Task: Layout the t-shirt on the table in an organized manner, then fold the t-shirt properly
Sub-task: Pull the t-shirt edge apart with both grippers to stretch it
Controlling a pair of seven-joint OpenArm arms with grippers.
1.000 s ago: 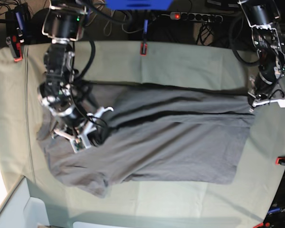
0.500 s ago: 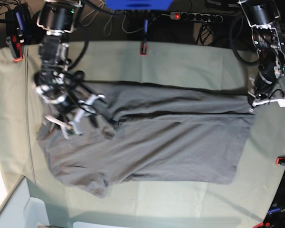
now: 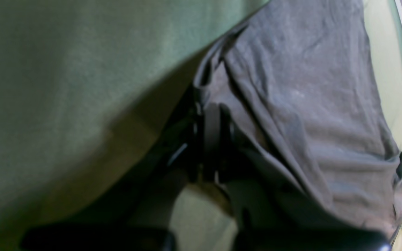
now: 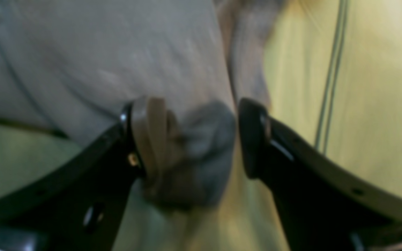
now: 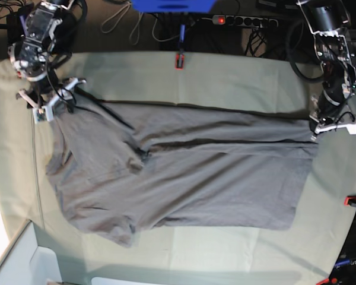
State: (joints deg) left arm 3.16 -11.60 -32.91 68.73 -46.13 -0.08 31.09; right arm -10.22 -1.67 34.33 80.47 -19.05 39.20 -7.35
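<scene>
Spanning the counter: shirt lies long between two end effectors

Stretching across the middle of the base view, the t-shirt (image 5: 184, 172) lies mostly flat on the counter (image 5: 237, 77), its long axis running side to side, its hem end toward the left end effector (image 5: 331, 126) on that view's right and its bunched shoulder end toward the right end effector (image 5: 49, 102) at upper left; the right end effector stands with jaws parted at the shirt's upper-left corner, while the left one sits pressed at the hem's upper corner; a ridge of doubled cloth runs lengthwise through the shirt's upper half.

Looking down the left wrist view, the left end effector (image 3: 209, 139) is clenched, its dark fingers close together with a fold of the t-shirt (image 3: 302, 97) pinched between them, so it appears to be grasping the hem corner; the rest of the shirt runs away up and to the right over the green counter (image 3: 65, 87).

Blurring marks the right wrist view; the right end effector (image 4: 195, 139) is released, its fingers well apart, with a grey wad of the t-shirt (image 4: 99, 59) lying between them and nothing clamped; the counter (image 4: 372, 87) shows beside it; any regrasp at the collar end looks nearer to this arm.
</scene>
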